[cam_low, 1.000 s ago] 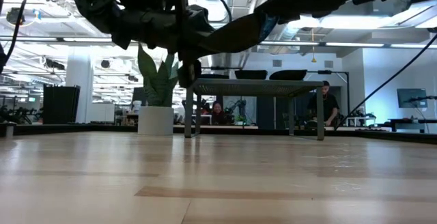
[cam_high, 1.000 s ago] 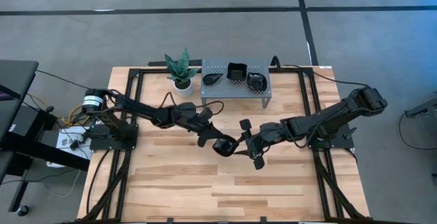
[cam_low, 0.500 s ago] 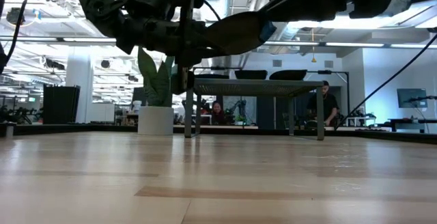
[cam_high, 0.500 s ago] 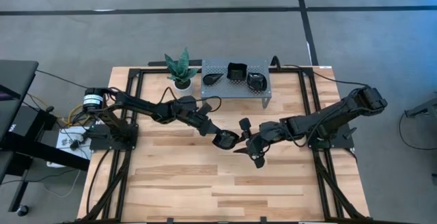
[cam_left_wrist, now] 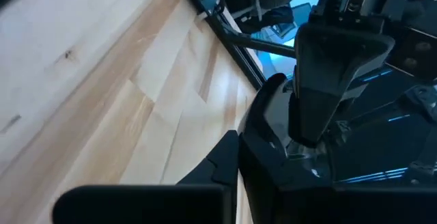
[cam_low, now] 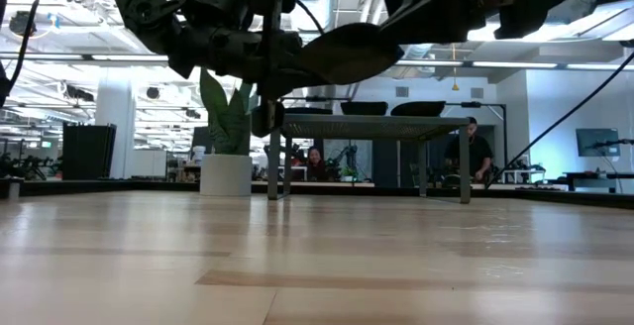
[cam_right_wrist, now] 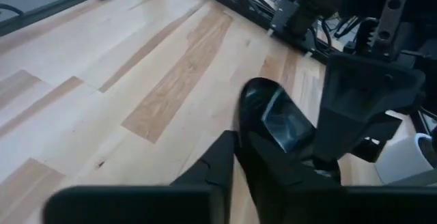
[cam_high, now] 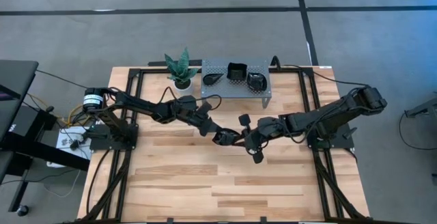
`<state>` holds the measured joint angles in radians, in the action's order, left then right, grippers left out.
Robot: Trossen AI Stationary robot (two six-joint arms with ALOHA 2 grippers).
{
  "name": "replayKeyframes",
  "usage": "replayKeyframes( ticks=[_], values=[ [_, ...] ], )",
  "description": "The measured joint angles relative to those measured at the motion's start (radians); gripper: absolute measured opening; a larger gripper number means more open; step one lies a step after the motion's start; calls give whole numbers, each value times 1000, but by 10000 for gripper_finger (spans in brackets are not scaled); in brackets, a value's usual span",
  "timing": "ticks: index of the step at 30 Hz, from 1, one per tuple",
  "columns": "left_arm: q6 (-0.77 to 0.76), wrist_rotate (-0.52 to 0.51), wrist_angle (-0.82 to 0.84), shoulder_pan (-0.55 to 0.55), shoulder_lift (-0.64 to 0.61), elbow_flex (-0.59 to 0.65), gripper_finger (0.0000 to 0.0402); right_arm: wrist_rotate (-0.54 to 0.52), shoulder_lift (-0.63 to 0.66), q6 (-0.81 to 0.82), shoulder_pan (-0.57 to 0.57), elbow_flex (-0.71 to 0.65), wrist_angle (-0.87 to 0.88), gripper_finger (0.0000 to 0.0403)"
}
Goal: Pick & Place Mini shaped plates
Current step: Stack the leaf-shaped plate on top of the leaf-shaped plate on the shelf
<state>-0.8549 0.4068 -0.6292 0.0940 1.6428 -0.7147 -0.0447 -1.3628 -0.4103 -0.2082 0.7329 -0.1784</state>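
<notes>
Handover, mid-table: we keep L gripper (cam_high: 225, 138) clamped on plate (cam_right_wrist: 276, 118) w/ R gripper (cam_high: 247, 141) closing on it; L lets go only once R's grip is firm.

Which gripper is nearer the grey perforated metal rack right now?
Left, narrowly. The right gripper sits in front of the grey perforated metal rack, under its right half; the left gripper meets it mid-table, slightly closer in, sharing a glossy black mini plate.
</notes>
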Motion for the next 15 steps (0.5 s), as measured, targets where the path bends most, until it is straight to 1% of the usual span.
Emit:
replayKeyframes(
  ticks=[4, 9, 15],
  values=[
    [11, -47, -8, -1, 0, -1, 21, 28, 0, -13, 2, 0, 3, 6],
    [13, -66, -28, 0, 0, -1, 39, 45, 0, -17, 3, 0, 49, 10],
    [13, -65, -38, 0, 0, -1, 61, 45, 0, 56, 3, 0, 81, 4]
  ],
)
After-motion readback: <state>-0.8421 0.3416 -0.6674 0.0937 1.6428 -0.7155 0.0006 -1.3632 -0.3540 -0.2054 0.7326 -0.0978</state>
